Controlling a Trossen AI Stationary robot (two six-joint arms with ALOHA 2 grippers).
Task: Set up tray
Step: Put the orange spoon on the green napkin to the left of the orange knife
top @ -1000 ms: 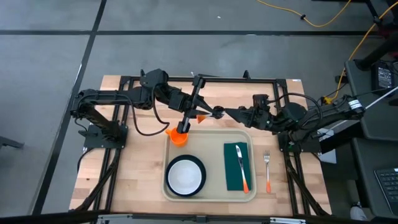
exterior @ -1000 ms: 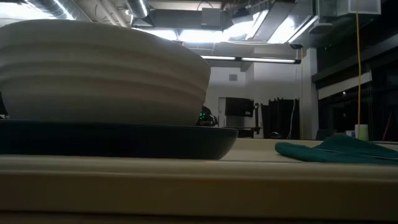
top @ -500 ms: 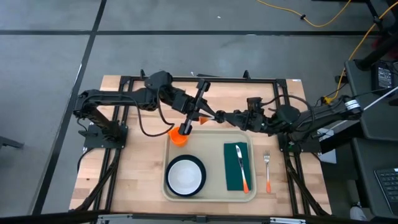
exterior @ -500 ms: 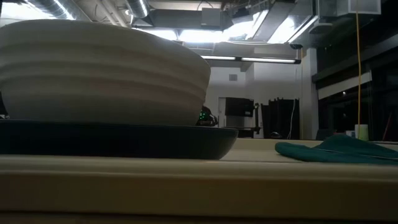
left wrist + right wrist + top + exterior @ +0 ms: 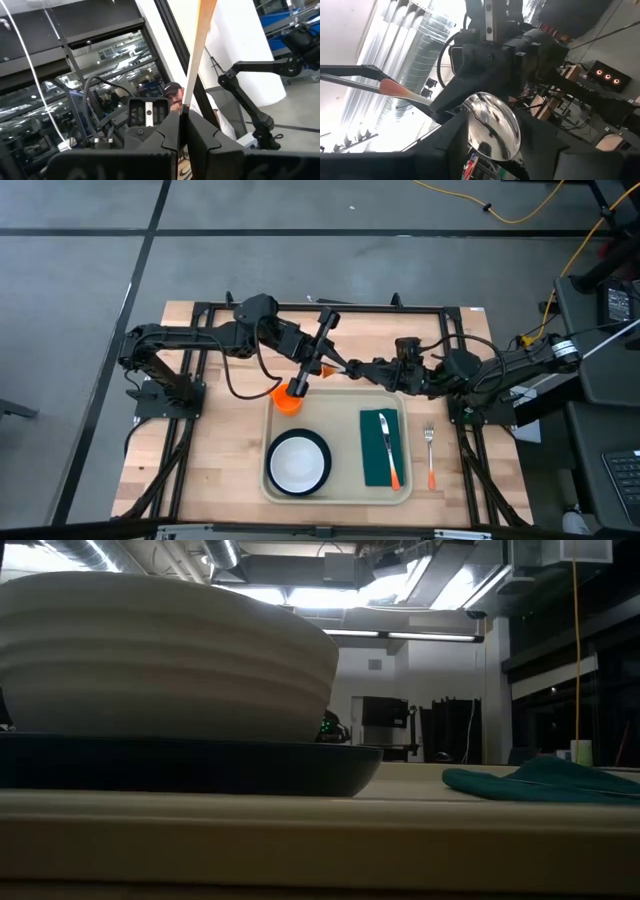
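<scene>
A spoon (image 5: 337, 366) with an orange handle and a shiny bowl hangs above the far rim of the beige tray (image 5: 340, 392), between my two grippers. My left gripper (image 5: 322, 364) reaches it from the table's left and is shut on its handle. My right gripper (image 5: 352, 366) reaches it from the right and is part open around its bowl. The low view shows the tray's near rim (image 5: 300, 830) but neither gripper. My left gripper pinches the spoon's thin handle (image 5: 183, 106) between its two shut fingers, coming roughly level from the table's left. The handle runs on past the fingertips, and the spoon is clear of the table. My right gripper has the spoon's shiny bowl (image 5: 492, 125) between its two fingers (image 5: 451, 145), coming roughly level from the table's right. The bowl faces the wrist camera. The spoon is lifted clear of tray and table.
An orange cup (image 5: 288, 398) stands at the tray's far left corner. On the tray are a dark plate with a white bowl (image 5: 298, 462) and a teal napkin (image 5: 378, 450) bearing an orange-handled knife. A fork (image 5: 430, 455) lies on the table to the tray's right.
My right gripper has eased toward the table's left, closer to my left gripper. My left gripper has rolled a little. The spoon stays between them, clear of the tray.
</scene>
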